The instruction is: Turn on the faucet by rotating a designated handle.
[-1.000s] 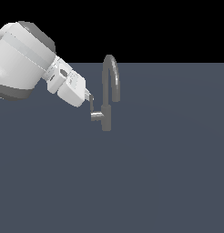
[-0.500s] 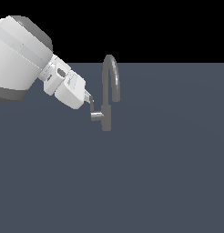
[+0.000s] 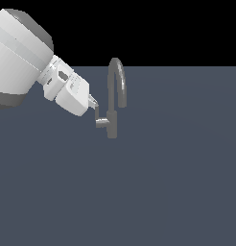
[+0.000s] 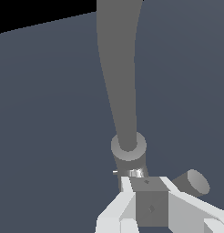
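Gripper (image 3: 94, 106) at the faucet (image 3: 114, 98) handle (image 3: 99, 116).
Its fingers are at the thin lever beside the post.

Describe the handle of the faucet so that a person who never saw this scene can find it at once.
Find the grey faucet with its tall arched spout, alone on the dark floor. Low on its post, a short stub sticks out toward the exterior view's left, where the white gripper meets it. That small lever is the handle, much shorter than the spout.
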Tool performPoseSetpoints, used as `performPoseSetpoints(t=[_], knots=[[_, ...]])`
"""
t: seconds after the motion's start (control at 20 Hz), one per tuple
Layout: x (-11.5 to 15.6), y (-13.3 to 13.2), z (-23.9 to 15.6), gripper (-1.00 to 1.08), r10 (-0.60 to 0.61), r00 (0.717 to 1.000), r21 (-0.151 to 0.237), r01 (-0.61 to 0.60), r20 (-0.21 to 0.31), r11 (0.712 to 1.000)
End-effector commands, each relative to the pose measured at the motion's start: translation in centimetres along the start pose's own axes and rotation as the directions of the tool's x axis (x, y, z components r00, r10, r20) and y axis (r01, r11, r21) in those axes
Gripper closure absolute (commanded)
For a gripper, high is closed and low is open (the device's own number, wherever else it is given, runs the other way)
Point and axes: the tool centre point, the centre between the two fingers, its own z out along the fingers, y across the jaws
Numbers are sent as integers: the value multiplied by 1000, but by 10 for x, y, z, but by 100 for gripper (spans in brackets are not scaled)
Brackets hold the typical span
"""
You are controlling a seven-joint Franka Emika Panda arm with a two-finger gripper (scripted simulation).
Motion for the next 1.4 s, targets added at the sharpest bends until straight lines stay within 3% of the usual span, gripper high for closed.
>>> performPoseSetpoints(t=[0.0, 0.55, 0.6, 0.65, 1.25, 1.3, 1.35], knots=[[-2, 12, 4, 108, -4, 1000, -10, 4, -3, 1000], [-4, 49, 12, 108, -1, 1000, -14, 1, -4, 1000], [-4, 49, 12, 108, -1, 1000, -14, 1, -4, 1000], [-6, 36, 2, 108, 2, 1000, 10, -2, 6, 1000], [-33, 79, 42, 108, -1, 1000, -14, 1, -4, 1000], [-33, 79, 42, 108, -1, 1000, -14, 1, -4, 1000], [-35, 66, 30, 108, 1, 1000, 12, -2, 10, 1000]])
